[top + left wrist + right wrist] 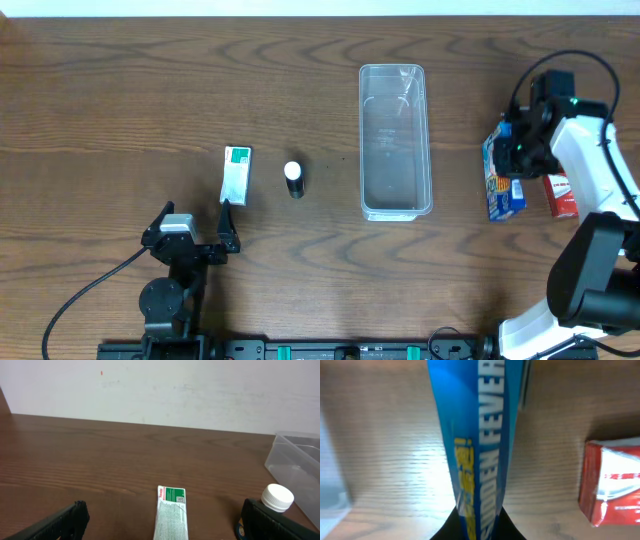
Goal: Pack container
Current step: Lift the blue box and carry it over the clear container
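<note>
The clear plastic container [394, 140] stands empty at the table's centre right; its corner shows in the left wrist view [300, 462]. My right gripper [520, 145] is shut on the blue printed carton [503, 180], which runs down the middle of the right wrist view [475, 445]. A red box [560, 196] lies just right of it [612, 482]. My left gripper [200, 228] is open and empty near the front edge. A green and white box [236, 173] lies just ahead of it [171, 512]. A small dark bottle with a white cap [294, 178] stands to its right [276, 497].
The wooden table [120, 90] stretches bare to the back left. A white wall [150, 390] rises behind the table's far edge. A black cable [80, 300] runs from the left gripper.
</note>
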